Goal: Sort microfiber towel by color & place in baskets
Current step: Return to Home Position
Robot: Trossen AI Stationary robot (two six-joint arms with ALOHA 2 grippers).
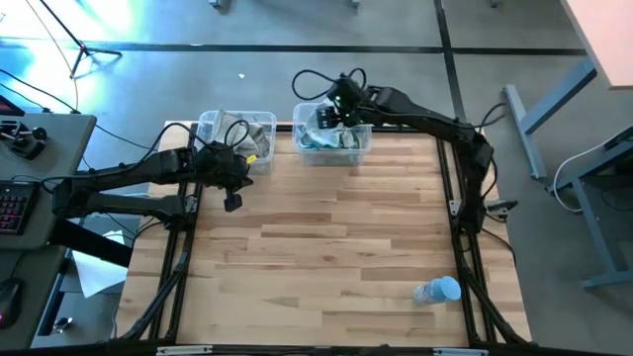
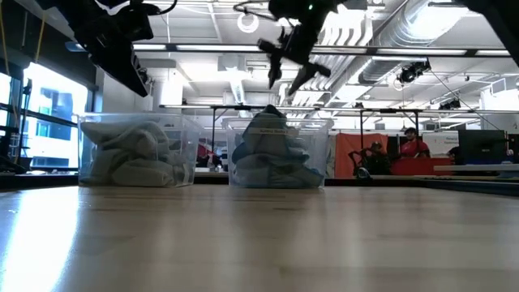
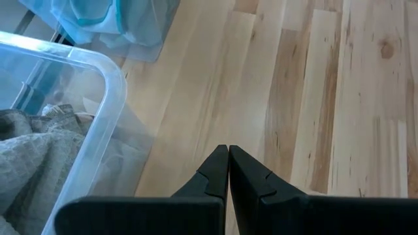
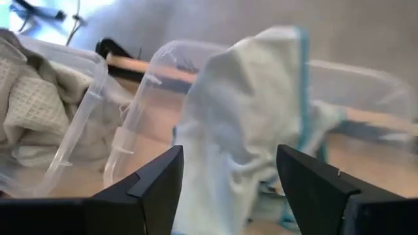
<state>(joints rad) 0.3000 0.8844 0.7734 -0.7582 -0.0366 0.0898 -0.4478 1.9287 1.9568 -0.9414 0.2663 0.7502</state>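
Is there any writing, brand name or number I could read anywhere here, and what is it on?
Nothing here can be read.
On the topmost blue towel: a pale patch, maybe a tag, too blurred.
On the bottle on the table: any label is too small.
On the keyboard: keys too small.

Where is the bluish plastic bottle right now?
In the high view the bottle lies alone near a right-side corner of the table, far across from the right basket.
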